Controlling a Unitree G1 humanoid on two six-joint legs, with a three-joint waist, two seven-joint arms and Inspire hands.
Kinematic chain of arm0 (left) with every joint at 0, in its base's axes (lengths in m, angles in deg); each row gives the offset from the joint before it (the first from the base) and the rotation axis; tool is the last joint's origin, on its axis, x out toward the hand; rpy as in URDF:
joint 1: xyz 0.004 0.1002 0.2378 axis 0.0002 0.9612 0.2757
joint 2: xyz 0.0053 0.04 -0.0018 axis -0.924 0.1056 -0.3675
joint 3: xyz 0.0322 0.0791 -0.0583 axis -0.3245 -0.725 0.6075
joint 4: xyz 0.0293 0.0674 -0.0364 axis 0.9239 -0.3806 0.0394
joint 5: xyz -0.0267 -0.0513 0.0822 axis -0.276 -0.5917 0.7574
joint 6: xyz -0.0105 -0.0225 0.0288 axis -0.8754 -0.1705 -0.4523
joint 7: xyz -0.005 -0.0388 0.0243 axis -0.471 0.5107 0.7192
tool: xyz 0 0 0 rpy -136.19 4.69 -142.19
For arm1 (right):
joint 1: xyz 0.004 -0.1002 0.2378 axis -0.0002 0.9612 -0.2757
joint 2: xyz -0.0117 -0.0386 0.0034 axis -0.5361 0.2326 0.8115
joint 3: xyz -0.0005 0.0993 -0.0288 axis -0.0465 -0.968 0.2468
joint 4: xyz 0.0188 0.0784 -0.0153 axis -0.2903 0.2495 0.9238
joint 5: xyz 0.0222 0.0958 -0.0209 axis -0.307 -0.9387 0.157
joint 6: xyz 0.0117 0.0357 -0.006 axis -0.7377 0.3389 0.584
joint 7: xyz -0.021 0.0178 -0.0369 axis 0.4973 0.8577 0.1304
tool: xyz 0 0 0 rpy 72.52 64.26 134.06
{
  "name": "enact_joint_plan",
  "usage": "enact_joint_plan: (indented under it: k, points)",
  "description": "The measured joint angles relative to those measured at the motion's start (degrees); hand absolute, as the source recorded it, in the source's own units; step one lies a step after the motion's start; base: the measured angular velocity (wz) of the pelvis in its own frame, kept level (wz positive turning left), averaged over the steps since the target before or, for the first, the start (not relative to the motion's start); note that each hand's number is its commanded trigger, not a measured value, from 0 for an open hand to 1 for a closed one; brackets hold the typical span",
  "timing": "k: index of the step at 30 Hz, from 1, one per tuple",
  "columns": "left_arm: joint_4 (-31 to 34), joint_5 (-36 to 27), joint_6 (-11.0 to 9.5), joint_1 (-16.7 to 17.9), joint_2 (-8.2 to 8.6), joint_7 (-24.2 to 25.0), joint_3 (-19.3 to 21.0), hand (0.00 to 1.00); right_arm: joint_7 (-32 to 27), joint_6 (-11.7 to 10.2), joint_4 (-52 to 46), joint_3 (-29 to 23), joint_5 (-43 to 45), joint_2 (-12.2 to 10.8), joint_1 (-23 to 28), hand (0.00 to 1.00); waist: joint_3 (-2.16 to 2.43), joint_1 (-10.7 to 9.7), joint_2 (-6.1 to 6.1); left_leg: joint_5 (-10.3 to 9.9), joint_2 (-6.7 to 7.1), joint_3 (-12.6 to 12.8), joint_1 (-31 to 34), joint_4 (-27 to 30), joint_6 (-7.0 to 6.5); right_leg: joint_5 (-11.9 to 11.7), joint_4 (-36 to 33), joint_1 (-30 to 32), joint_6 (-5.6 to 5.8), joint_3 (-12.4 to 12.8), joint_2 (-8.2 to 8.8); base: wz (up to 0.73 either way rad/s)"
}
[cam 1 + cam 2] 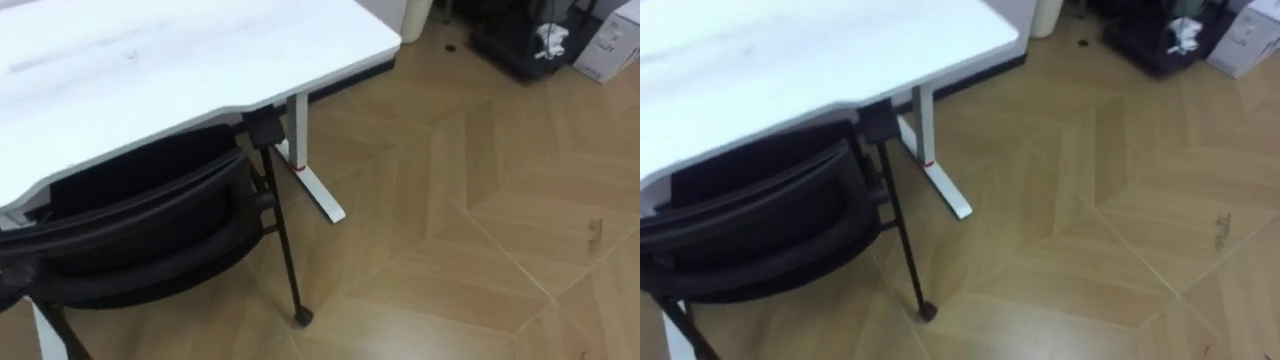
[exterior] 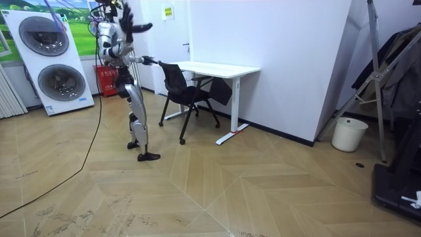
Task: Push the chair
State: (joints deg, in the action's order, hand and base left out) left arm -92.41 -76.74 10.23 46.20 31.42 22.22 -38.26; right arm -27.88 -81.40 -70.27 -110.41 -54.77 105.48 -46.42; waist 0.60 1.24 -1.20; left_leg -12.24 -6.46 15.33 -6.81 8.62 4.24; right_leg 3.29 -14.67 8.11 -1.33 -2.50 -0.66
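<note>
Hand: in the room view you see one hand [image 2: 151, 62] stretched out level to the top of the chair [image 1: 150, 230] back, at or just beside it; contact is too small to confirm.
Hand state: you cannot tell how far it is open, but it is the left.
Other hand: you see it raised near head height [image 2: 146, 26], touching nothing; it is fully open.
Chair: black, with its back toward the robot. It stands at the near edge of the white worktop [image 1: 200, 50], by the worktop's end.
Robot: it stands upright on the wood floor just behind the chair, facing the worktop.
Caster: one chair leg ends in a small wheel [image 1: 302, 317] on the floor, near the worktop's foot [image 1: 320, 195].
Hidden: the seat lies behind the back and under the worktop edge, and the chair's left side is cut off by the frame.
Hard to make out: dark gear [image 1: 520, 40] at the eye view's upper right, partly cut off.
Around: stacked washers [image 2: 52, 59] stand behind the robot, and a white bin [image 2: 348, 133] sits by the far wall.
</note>
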Motion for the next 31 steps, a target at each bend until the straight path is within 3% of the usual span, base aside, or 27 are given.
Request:
enact_joint_plan:
  k: [2, 4, 8, 12, 16, 20, 23, 27, 31]
  points:
    - [-6.24, -5.86, 0.05, -0.01, 0.34, -1.14, 2.7, 0.0, 1.18, 1.62, 5.07, -0.46, -7.99, -0.77, 4.36, 0.0, -0.02, -0.05, 0.0, -0.13, 0.06, -0.41, -0.05, 0.0, -0.02, 0.85, -0.98, 0.15, 0.08, 0.14, 0.06, 0.13]
    - [-13.19, -11.25, 0.08, 0.87, 2.57, -1.35, 5.93, 0.0, 4.69, 2.51, 14.21, -0.68, -18.22, -3.47, 8.02, 0.0, 0.11, 0.36, 0.05, -0.52, 0.13, -0.52, 0.06, 0.13, -0.15, 1.09, -1.1, 0.23, 0.22, 0.15, 0.19, 0.03]
    - [-25.44, -15.74, 0.32, 1.54, 4.48, 0.9, 6.77, 0.0, 11.34, 3.77, 31.07, -0.74, -30.24, -7.89, 8.24, 0.0, 0.18, 0.48, 0.35, -0.93, 0.42, -1.16, 0.83, 0.47, -0.44, 1.24, -0.93, 0.5, 0.61, 0.07, 0.56, 0.07]
    - [-43.0, -9.48, 2.05, 1.06, 4.89, 10.18, 6.68, 0.0, 21.38, 4.98, 46.2, -0.44, -32.45, -12.98, 8.11, 0.0, 0.03, 0.23, 1.27, -1.65, 0.4, -1.6, 0.57, 0.86, -0.66, 1.46, -0.72, -0.24, 0.95, -0.16, 0.71, 0.05]
    - [-54.1, -2.41, 4.77, 1.51, 5.91, 18.55, 5.22, 0.0, 30.48, 6.48, 61.09, 4.65, -30.38, -14.09, 7.94, 0.0, 0.22, -0.8, 1.6, -2.11, 0.38, -2.28, 0.08, 0.98, -0.92, 1.15, 0.57, -2.04, 1.37, -1.27, 0.93, 0.12]
    - [-57.37, 5.68, 7.98, 0.55, 7.37, 23.54, 1.2, 0.0, 34.35, 8.45, 68.94, 9.25, -23.42, -16.41, 6.88, 0.0, 0.24, -0.95, 1.93, -2.32, 0.45, -2.77, -0.42, 0.97, -1.22, 0.61, 2.17, -3.64, 1.8, -1.97, 1.11, 0.08]
    - [-57.28, 15.04, 10.58, -2.22, 8.42, 25.7, -3.59, 0.0, 35.85, 10.45, 71.83, 13.32, -18.08, -18.33, 5.07, 0.0, 0.16, -1.32, 2.17, -2.44, 0.69, -2.87, -0.71, 0.99, -1.44, 0.6, 2.14, -4.02, 1.91, -2.25, 1.37, 0.0]
    - [-56.46, 25.77, 12.63, -8.94, 8.96, 26.24, -10.31, 0.0, 37.04, 11.88, 72.54, 19.36, -15.01, -20.05, 0.04, 0.0, 0.04, -2.4, 2.34, -2.29, 0.9, -2.84, -0.73, 0.95, -1.69, 0.51, 2.19, -4.01, 2.05, -2.24, 1.52, 0.0]
    - [-49.58, 34.35, 13.31, -14.18, 9.09, 26.96, -16.87, 0.0, 38.72, 12.06, 71.76, 24.94, -13.24, -20.55, -4.36, 0.0, -0.21, -3.5, 2.35, -2.22, 1.02, -2.8, -0.82, 0.8, -1.8, 0.55, 2.32, -3.91, 2.15, -2.19, 1.5, 0.0]
